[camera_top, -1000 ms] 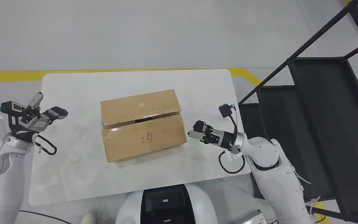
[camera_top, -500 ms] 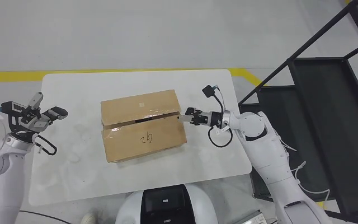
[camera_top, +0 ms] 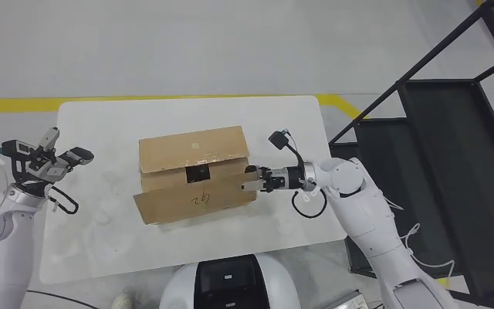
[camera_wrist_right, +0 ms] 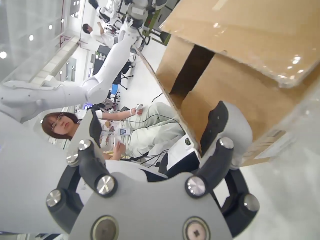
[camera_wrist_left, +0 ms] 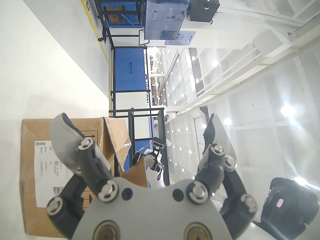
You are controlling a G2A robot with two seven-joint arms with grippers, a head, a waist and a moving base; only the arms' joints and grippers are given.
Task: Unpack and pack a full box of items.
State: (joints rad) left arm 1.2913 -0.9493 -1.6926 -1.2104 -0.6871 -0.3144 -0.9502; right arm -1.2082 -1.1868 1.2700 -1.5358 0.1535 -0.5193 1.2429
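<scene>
Now the near flap (camera_top: 193,199) of the cardboard box (camera_top: 193,145), mid-surface (camera_top: 285,123), has swung outward; the right hand (camera_top: 249,178), fingers spread, has moved to its end. Unpacking likely follows. The left hand (camera_top: 68,151) sits spread, well apart.

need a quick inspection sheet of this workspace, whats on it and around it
surface: white table, box near its middle
job's things: cardboard box, near flap raised, dark gap beneath
clutter: nothing seen
grippers: left gripper open, at the table's left edge; right gripper open, at the near flap's right end
cables: black cable loop at right wrist; black loop at left wrist
surroundings: yellow floor line behind the table; dark metal rack on the right
</scene>
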